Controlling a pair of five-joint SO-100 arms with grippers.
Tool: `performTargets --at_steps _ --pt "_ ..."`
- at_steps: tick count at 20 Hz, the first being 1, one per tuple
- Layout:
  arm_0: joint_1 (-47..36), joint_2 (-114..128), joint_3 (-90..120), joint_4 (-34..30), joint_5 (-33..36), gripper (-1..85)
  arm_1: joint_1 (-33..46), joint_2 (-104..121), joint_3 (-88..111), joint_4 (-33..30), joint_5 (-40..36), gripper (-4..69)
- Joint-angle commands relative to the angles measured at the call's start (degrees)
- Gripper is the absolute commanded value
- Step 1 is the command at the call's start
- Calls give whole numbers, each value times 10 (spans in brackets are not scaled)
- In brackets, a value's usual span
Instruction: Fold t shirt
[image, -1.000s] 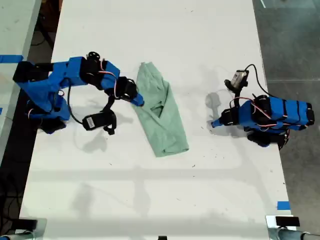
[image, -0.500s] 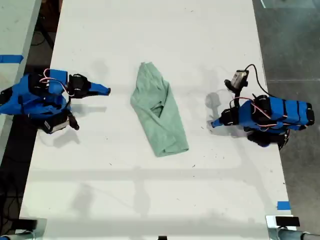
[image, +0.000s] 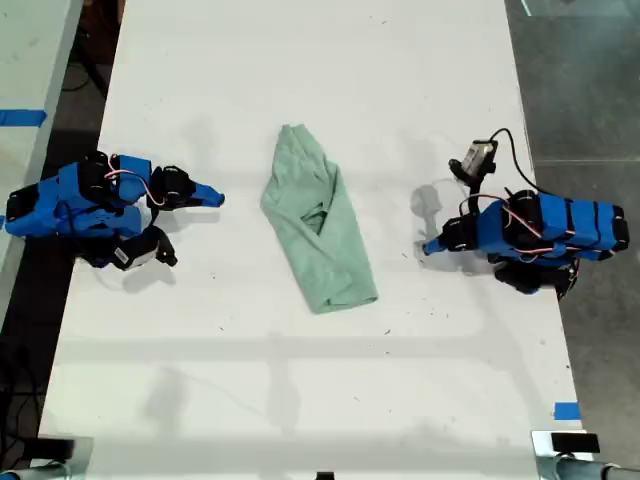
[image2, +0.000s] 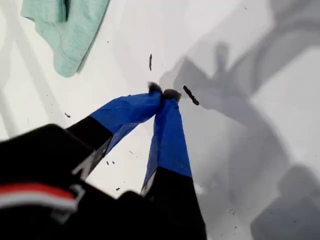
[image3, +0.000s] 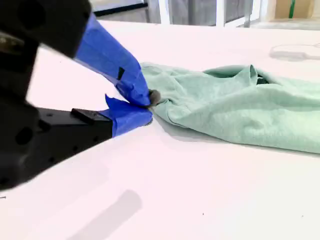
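**Shirt released, both arms clear**

On the white table (image: 300, 60), you can see the pale mint-green cloth t shirt (image: 318, 225) lying mid-table as a narrow, wrinkled lengthwise strip. My second gripper (image: 212, 193) was at its edge a second ago and has pulled back to the exterior view's left, jaws together on nothing. My first gripper (image: 428, 247) waits on the right, jaws also together. A crosswise fold probably remains.
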Motion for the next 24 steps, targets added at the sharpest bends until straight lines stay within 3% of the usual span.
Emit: performTargets --at_steps 1,24 --pt "-6 3 4 1 -12 0 -2 7 25 2 5 5" --pt "-4 3 10 2 -26 0 -1 7 25 2 6 5"
